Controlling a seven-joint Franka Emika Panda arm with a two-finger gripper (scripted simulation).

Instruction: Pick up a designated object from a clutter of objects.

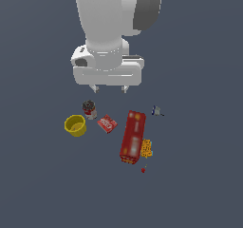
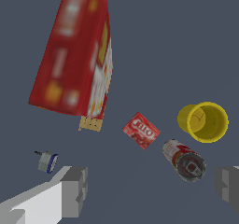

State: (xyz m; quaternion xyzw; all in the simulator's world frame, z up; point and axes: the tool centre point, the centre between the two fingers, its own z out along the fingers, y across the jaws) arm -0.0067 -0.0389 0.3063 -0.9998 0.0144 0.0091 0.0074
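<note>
My gripper (image 1: 111,88) hangs above the clutter, jaws spread wide and holding nothing, touching nothing. Below it the small red box (image 1: 107,123) lies flat, lettering up, between the dark-topped can (image 1: 89,109) and the long red carton (image 1: 133,137). In the exterior view its long axis runs diagonally, lower end toward the right. The yellow bowl (image 1: 75,125) sits beyond the can.

Grey floor (image 1: 42,184) — scattered clutter (image 1: 132,137)
</note>
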